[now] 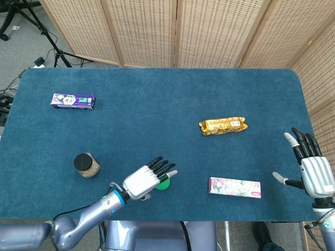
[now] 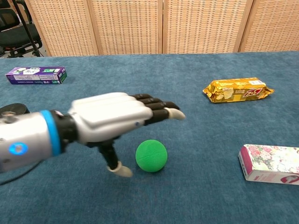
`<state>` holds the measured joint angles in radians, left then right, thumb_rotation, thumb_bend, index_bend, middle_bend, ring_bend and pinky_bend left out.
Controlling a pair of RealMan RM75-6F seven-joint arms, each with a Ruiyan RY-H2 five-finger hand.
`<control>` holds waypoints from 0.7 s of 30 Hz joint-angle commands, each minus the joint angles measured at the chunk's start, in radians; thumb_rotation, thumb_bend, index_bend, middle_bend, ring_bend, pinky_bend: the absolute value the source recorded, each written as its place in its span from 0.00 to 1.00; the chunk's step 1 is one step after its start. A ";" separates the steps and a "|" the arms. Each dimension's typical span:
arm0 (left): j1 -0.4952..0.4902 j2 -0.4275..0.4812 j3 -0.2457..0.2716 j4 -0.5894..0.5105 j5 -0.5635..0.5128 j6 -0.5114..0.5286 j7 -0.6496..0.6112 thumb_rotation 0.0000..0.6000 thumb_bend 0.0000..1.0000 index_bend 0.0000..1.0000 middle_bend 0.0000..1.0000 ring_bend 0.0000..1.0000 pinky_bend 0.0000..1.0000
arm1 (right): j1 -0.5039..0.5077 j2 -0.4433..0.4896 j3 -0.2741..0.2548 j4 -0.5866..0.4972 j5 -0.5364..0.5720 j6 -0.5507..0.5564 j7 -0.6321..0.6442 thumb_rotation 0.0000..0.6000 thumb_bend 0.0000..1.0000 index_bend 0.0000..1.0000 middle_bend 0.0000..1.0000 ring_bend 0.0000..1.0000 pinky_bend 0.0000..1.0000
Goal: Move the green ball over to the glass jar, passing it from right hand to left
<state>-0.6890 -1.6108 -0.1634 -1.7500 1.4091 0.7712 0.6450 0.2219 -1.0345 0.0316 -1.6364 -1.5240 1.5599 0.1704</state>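
Note:
The green ball (image 2: 151,155) lies on the blue table near the front; in the head view the green ball (image 1: 164,184) peeks out under my left hand. My left hand (image 1: 146,179) hovers flat above it with fingers stretched out and the thumb hanging down just left of the ball, holding nothing; in the chest view the left hand (image 2: 117,116) fills the left half. The glass jar (image 1: 86,164) with a black lid stands to the left. My right hand (image 1: 313,170) is open at the table's right edge, far from the ball.
A gold snack packet (image 1: 223,125) lies right of centre. A floral box (image 1: 234,187) sits at the front right, a purple box (image 1: 73,101) at the far left. Wicker screens stand behind the table.

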 commanded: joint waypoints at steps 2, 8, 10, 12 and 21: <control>-0.048 -0.086 -0.010 0.073 -0.076 0.004 0.061 1.00 0.00 0.00 0.00 0.00 0.01 | -0.004 0.002 0.007 0.001 0.001 -0.009 0.007 1.00 0.00 0.00 0.00 0.00 0.00; -0.065 -0.119 0.003 0.111 -0.112 0.025 0.087 1.00 0.00 0.03 0.01 0.02 0.15 | -0.008 0.002 0.016 0.002 -0.002 -0.015 0.015 1.00 0.00 0.00 0.00 0.00 0.00; -0.069 -0.125 0.011 0.120 -0.119 0.034 0.091 1.00 0.00 0.09 0.05 0.07 0.20 | -0.009 0.003 0.019 0.002 -0.005 -0.018 0.022 1.00 0.00 0.00 0.00 0.00 0.00; -0.074 -0.133 0.018 0.132 -0.122 0.045 0.096 1.00 0.02 0.18 0.13 0.13 0.24 | -0.010 0.004 0.022 0.002 -0.007 -0.021 0.026 1.00 0.00 0.00 0.00 0.00 0.00; -0.078 -0.175 0.054 0.190 -0.080 0.112 0.057 1.00 0.22 0.58 0.42 0.39 0.45 | -0.018 0.004 0.033 0.002 -0.015 -0.031 0.028 1.00 0.00 0.00 0.00 0.00 0.00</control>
<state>-0.7672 -1.7819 -0.1153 -1.5651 1.3249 0.8755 0.7057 0.2045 -1.0300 0.0645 -1.6346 -1.5384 1.5299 0.1984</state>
